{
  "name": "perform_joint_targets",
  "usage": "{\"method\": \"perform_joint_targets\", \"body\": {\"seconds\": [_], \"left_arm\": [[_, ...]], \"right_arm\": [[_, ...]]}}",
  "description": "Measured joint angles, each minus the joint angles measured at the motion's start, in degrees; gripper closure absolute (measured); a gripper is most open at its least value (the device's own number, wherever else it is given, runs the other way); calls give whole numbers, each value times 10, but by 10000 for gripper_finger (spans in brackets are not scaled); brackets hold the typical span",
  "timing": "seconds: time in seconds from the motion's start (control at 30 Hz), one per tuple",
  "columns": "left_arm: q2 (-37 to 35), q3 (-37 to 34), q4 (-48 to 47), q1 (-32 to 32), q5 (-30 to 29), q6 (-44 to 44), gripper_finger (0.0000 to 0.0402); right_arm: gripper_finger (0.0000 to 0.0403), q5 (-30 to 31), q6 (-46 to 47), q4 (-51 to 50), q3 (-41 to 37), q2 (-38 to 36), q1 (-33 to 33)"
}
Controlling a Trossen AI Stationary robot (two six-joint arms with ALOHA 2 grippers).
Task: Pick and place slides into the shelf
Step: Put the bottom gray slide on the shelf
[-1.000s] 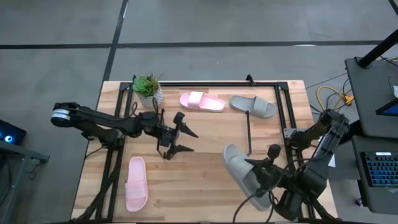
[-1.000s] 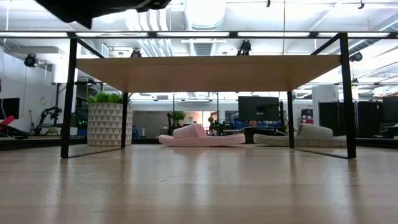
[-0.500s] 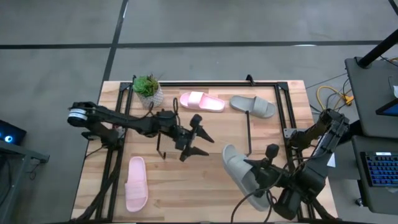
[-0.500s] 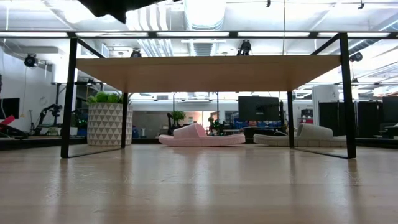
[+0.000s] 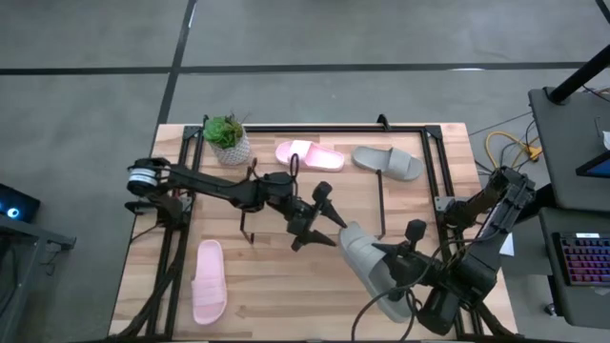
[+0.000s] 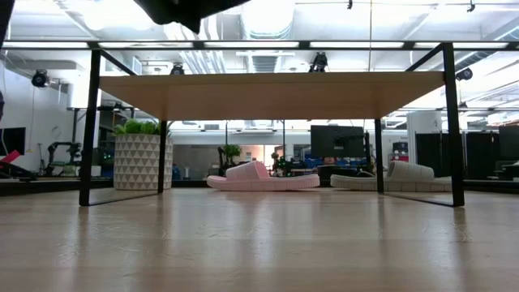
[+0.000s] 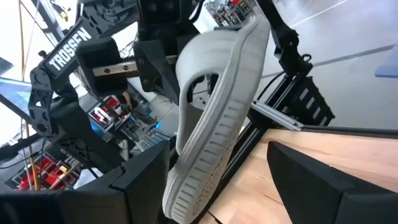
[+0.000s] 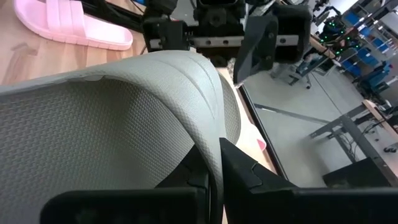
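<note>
High view: handing over a soft grey slip-on slide [image 5: 369, 264]
Right gripper [image 5: 402, 272] clamping its strap; left gripper [image 5: 324, 221], fingers spread and empty, reaching just beside its toe

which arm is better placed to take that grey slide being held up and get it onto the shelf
Left, probably. The right gripper holds the grey slide raised, and the open left gripper is right at its free end, nearer the shelf.

left gripper [image 5: 321, 221] is stretched out mid-table with fingers spread wide, right gripper [image 5: 389, 270] sits near-right, clamped on a grey slide [image 5: 370, 262].
</note>
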Motion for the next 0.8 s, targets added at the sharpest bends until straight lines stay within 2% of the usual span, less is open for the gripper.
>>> {"method": "perform_joint_targets", "body": {"seconds": [0.33, 0.47, 0.6, 0.8], "left_arm": [[43, 50, 0, -5, 18, 0, 146], [42, 52, 0, -7, 19, -1, 161], [38, 52, 1, -8, 20, -1, 203], [38, 57, -4, -8, 26, -1, 297]], "right_arm": [[391, -1, 0, 2, 0, 0, -4], [391, 0, 0, 2, 0, 0, -5], [391, 0, 0, 2, 0, 0, -7], [391, 1, 0, 2, 0, -1, -14]]}}
